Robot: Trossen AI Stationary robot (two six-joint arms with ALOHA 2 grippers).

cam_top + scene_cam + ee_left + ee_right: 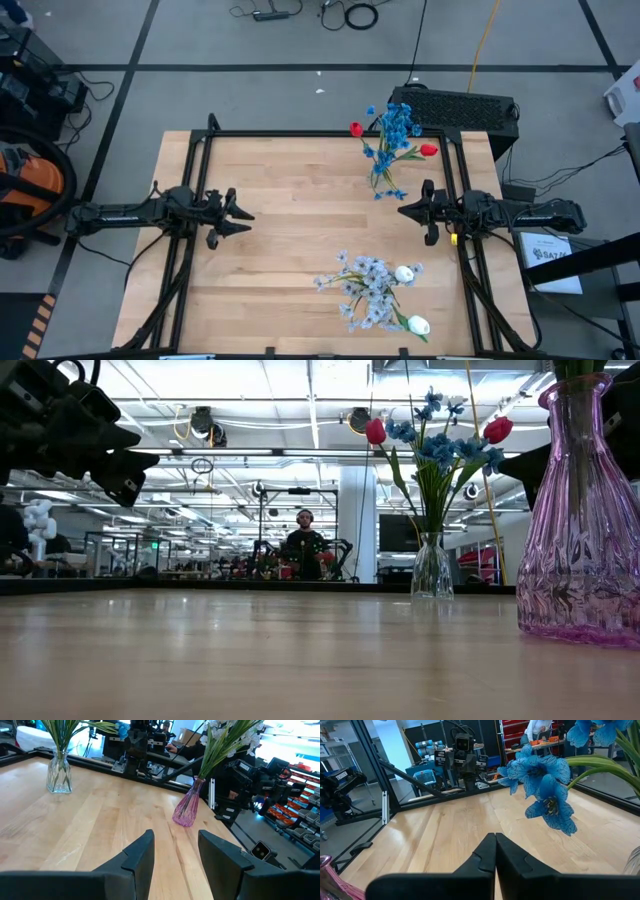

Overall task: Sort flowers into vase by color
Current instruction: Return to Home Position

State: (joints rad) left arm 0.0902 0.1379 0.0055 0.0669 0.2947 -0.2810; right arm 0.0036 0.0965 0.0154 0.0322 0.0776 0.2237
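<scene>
Bright blue flowers (pixel 393 140) with two red tulips (pixel 356 129) stand in a clear glass vase (pixel 432 566) toward the table's far right. Pale lavender-white flowers (pixel 368 285) with two white tulips (pixel 404 273) stand in a purple glass vase (pixel 584 530) toward the near right. My left gripper (pixel 243 215) hovers open over the table's left half, facing the purple vase (pixel 185 810); its fingers (pixel 140 855) are apart and hold nothing. My right gripper (pixel 404 210) is shut and empty between the two bouquets, a blue bloom (pixel 546 790) close ahead of its fingers (pixel 487 852).
A black frame rail (pixel 300 133) runs along the table's far edge and down its sides. Bare wood (pixel 290 180) lies between the two arms. A black box (pixel 455 105) sits beyond the far right corner. A person (pixel 305 545) sits far behind the table.
</scene>
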